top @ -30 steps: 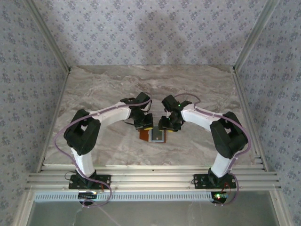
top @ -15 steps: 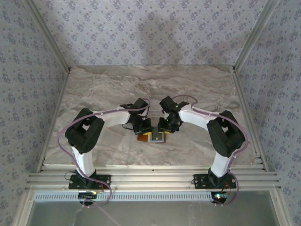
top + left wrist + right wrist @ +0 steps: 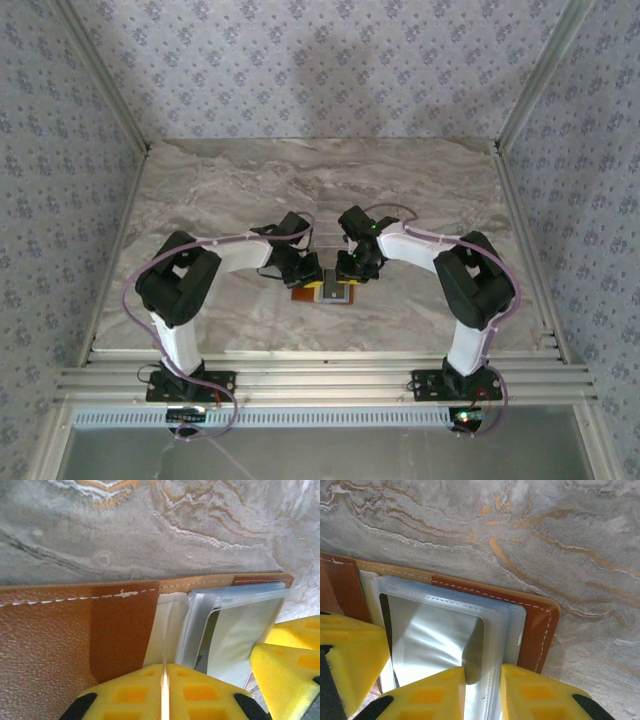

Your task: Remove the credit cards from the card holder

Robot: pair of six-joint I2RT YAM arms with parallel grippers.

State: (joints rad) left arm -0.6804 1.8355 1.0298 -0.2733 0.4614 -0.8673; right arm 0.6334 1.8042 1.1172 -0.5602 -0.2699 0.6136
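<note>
Nearest, silver aluminium rails run along the table's 6 o'clock edge, and both arm bases are bolted to them. Beyond the rails the table is a grey-beige marble-look slab; up close its veins are rusty orange and white.

The card holder lies open and flat on the table, a little toward 6 o'clock from the middle. It is brown leather with white stitching, and a clear plastic sleeve is spread over its inner side.

The left hand stands at the card holder's 10 o'clock. Its yellow pads are pressed together with only a hairline seam between them. The tips sit at the edge of the brown pocket, just beside the sleeve, and whether they pinch anything cannot be told.

The right hand stands at the card holder's 2 o'clock. Its yellow fingers are slightly apart, with an edge of the sleeve in the gap; I cannot tell whether they bite on it. A pale grey sheen shows through the sleeve's window, and whether it is a card I cannot tell.

Farthest, at 12 o'clock and along both sides, the walls are papered pale grey-blue with small floral sprigs. Metal posts rise at the far corners.
</note>
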